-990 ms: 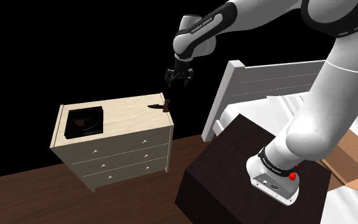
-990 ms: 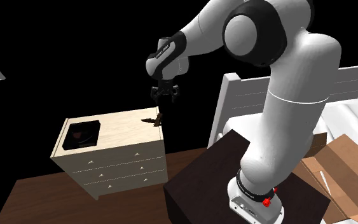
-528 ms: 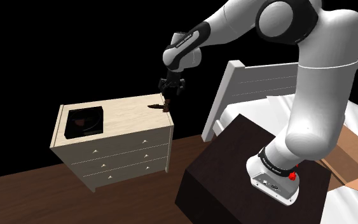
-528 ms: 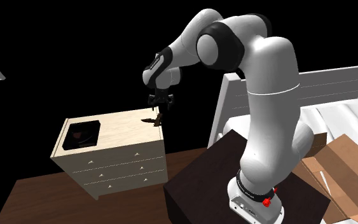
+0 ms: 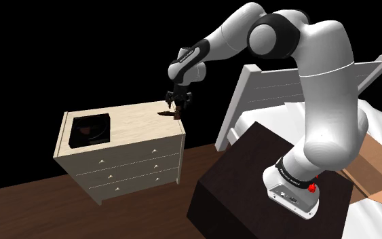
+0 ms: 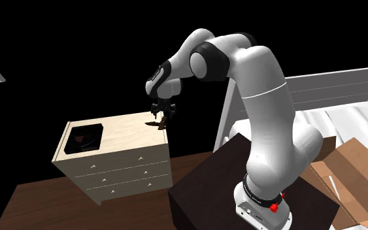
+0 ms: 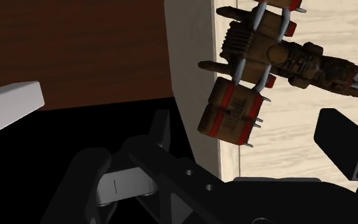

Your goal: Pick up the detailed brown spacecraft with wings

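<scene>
**Gripper drops in over the spacecraft, grasp is close**

Shoulder view: here it comes! The gripper [image 5: 178,100] has dropped from well above the dresser [image 5: 125,129] a second ago. It now hangs just over the spacecraft [image 5: 176,113], at its 12 o'clock. The spacecraft hasn't budged: it sits on the dresser top, out at the 2 o'clock corner, right by the edge. The black tray [image 5: 89,129], well away at the spacecraft's 9 o'clock, is no factor.

Second exterior view: same story. The arm has folded its elbow down and forward. The gripper [image 6: 161,108] sits at about 12 o'clock of the spacecraft [image 6: 155,122], near it but apart, as far as I can tell.

Wrist view: the two fingers [image 7: 346,151] stand wide apart with nothing clasped, so the hand is empty. The brown, winged spacecraft [image 7: 269,54] lies flat on pale wood ahead of them, nearer one finger than the other. Its red-trimmed engine pod reaches toward the gap. The dresser's edge runs close beside it, with dark floor [image 7: 75,51] beyond.

What it means: the approach looks nearly done and the pick has not begun. My read is a little more descent, a small sideways shift to centre the hull, then close. With that spiky shape so near the edge, one finger landing first could nudge it off.
</scene>
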### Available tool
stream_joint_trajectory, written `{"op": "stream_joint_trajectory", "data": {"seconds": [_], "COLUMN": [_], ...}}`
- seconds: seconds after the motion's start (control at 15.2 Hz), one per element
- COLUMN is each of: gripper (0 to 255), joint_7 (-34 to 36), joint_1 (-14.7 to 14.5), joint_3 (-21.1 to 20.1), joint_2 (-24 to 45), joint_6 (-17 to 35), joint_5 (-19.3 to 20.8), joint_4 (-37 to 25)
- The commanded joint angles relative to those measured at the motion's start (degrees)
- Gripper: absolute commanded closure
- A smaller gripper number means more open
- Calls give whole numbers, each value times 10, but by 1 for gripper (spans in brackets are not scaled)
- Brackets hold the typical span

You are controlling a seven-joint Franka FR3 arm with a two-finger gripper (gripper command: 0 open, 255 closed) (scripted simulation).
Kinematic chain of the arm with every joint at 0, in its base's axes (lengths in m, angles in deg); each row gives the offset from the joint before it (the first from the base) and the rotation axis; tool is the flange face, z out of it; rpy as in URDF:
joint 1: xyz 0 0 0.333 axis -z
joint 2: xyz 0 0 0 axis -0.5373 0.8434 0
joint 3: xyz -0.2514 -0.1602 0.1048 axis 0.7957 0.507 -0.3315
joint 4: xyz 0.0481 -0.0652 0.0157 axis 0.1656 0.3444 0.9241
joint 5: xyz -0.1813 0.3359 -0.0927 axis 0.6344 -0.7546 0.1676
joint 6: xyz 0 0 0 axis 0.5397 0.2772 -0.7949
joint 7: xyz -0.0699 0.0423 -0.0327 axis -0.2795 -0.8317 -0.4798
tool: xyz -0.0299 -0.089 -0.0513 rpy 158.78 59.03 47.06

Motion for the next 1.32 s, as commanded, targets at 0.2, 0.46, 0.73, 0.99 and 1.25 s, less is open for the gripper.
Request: {"op": "stream_joint_trajectory", "data": {"seconds": [0.2,0.46,0.73,0.99,1.25], "gripper": [0,255,255,255,255], "joint_7": [-5,-5,-6,-5,0], "joint_1": [1,2,2,1,0], "joint_3": [-3,-3,-2,-3,0], "joint_2": [31,31,32,31,5], "joint_6": [18,18,17,18,2], "joint_5": [-3,-3,-3,-3,-1], "joint_4": [-13,-13,-15,-13,-3]}}
